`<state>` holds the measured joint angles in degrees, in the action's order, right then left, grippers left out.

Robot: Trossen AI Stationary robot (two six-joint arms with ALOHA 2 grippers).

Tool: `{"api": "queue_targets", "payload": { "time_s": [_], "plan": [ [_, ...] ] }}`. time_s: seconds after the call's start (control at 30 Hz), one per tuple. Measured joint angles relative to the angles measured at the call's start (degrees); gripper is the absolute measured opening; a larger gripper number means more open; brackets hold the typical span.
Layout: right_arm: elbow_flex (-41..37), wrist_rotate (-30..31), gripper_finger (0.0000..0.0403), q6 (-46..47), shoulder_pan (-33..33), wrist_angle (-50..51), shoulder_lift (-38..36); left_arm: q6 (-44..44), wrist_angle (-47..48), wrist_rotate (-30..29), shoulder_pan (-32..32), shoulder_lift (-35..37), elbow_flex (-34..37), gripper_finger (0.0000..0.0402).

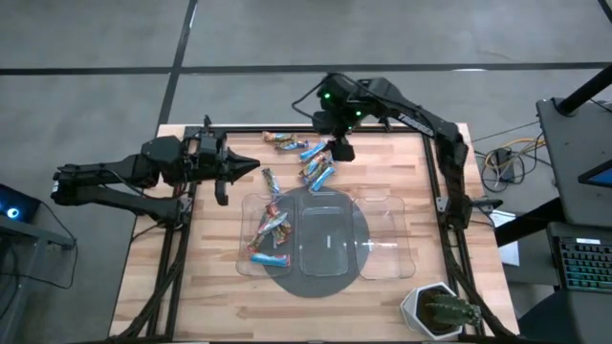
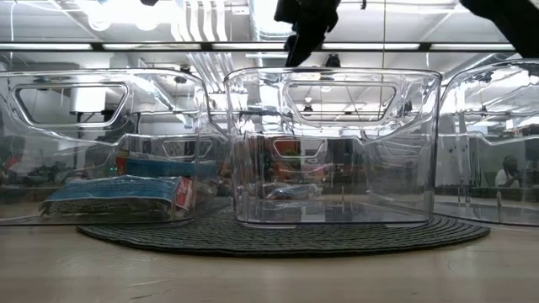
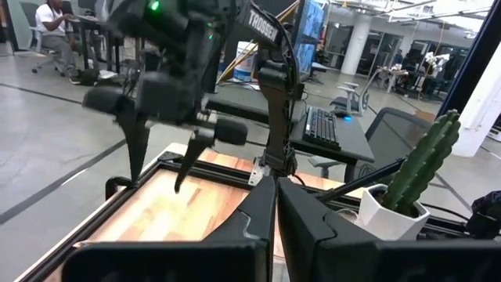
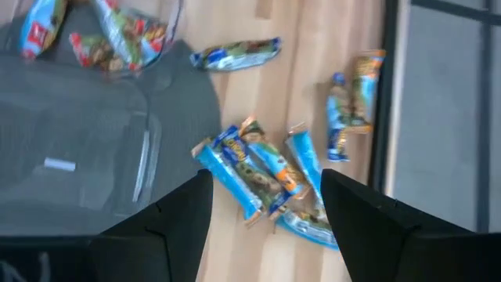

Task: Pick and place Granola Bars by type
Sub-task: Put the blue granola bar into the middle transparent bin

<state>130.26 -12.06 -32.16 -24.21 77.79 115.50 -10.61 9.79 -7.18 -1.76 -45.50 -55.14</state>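
Observation:
Several granola bars [image 1: 316, 172] in blue and orange-brown wrappers lie loose on the wooden table, far of three clear trays; the same cluster [image 4: 258, 178] shows in the right wrist view. More bars [image 1: 269, 229] lie in the left tray [image 1: 247, 215]. My right gripper [image 1: 341, 149] hangs open above the loose cluster, slanting down, its fingers [image 4: 182, 213] apart with nothing between them. My left gripper [image 1: 251, 164] waits shut and level at the table's left side, its fingers [image 3: 275, 210] together.
The middle tray [image 1: 330, 260] stands on a dark round mat [image 1: 320, 285], the right tray mostly on bare wood beside it. Single bars lie near the far edge [image 1: 283, 141] and beside the left tray [image 1: 271, 179]. A cactus in a white pot [image 1: 438, 311] stands at the near right corner.

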Motion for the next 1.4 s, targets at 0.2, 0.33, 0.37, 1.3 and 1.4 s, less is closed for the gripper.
{"api": "queue_targets", "payload": {
  "time_s": [0.2,0.33,0.37,1.3,1.4],
  "plan": [
    [-0.02,0.01,0.0228,-3.67,0.04,-0.06,4.23,0.0,0.43,0.0,0.0,0.0,0.0,0.0],
    [-0.02,-0.02,0.0226,-4.06,0.09,-0.17,6.56,-0.02,0.73,0.02,0.0,0.04,0.0,0.0],
    [0.02,0.0,0.0225,-4.06,0.2,-0.19,7.22,-0.02,0.75,0.0,0.0,0.18,0.0,0.0],
    [0.01,0.5,0.0224,-14.67,0.89,-3.41,19.98,0.09,4.3,0.02,-0.02,2.79,0.09,0.0],
    [0.0,0.48,0.0224,-14.56,0.96,-3.21,21.36,0.11,4.44,0.02,0.0,3.25,0.09,0.0]
  ]
}}
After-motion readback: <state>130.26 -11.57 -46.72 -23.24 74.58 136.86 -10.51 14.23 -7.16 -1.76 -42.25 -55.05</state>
